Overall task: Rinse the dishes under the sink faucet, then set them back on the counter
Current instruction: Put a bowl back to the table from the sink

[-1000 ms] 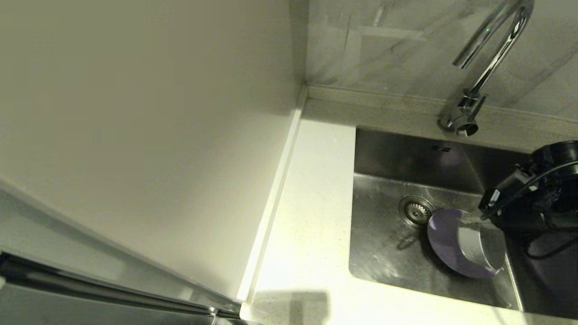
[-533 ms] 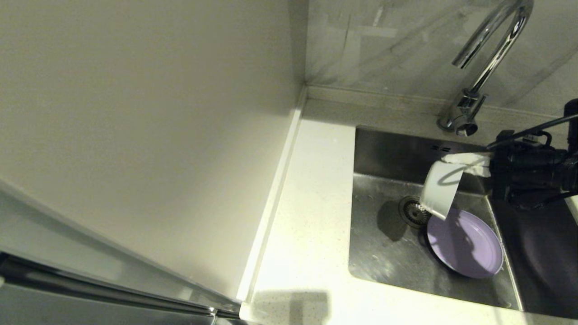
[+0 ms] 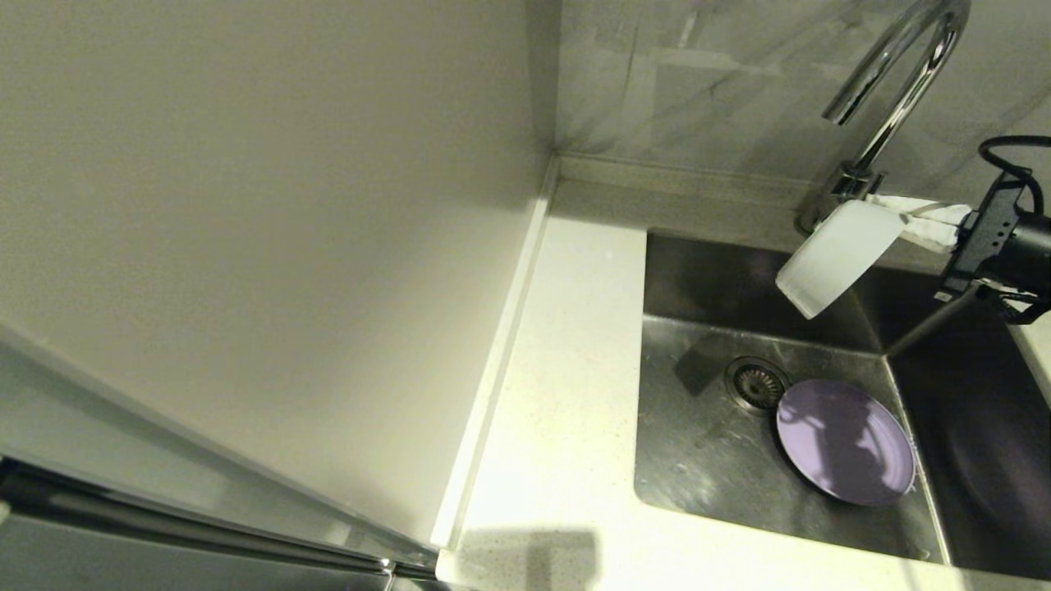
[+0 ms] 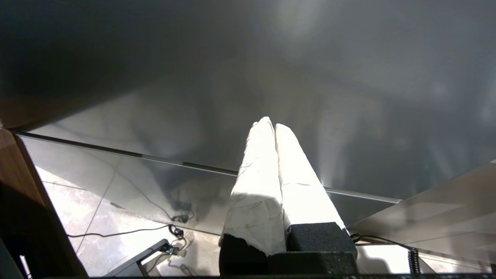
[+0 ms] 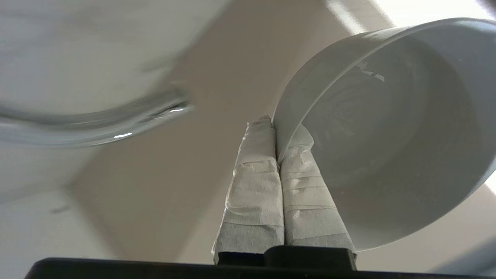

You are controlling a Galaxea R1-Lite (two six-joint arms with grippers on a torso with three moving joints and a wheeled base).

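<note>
My right gripper is shut on the rim of the small pale blue-white bowl, holding it tilted in the air above the back of the sink, just in front of the faucet's base. In the right wrist view the gripper pinches the bowl wall between its taped fingers. The chrome gooseneck faucet rises behind. The lavender plate lies flat on the sink floor beside the drain strainer. The pink bowl is out of view. My left gripper is parked low, shut and empty.
The white speckled counter runs along the sink's left side and front edge. A plain cream wall panel stands close on the left. The marbled back wall rises behind the faucet.
My right gripper has lifted the pale bowl off the plate and carried it up and back toward the faucet. The plate now lies uncovered on the sink floor.
</note>
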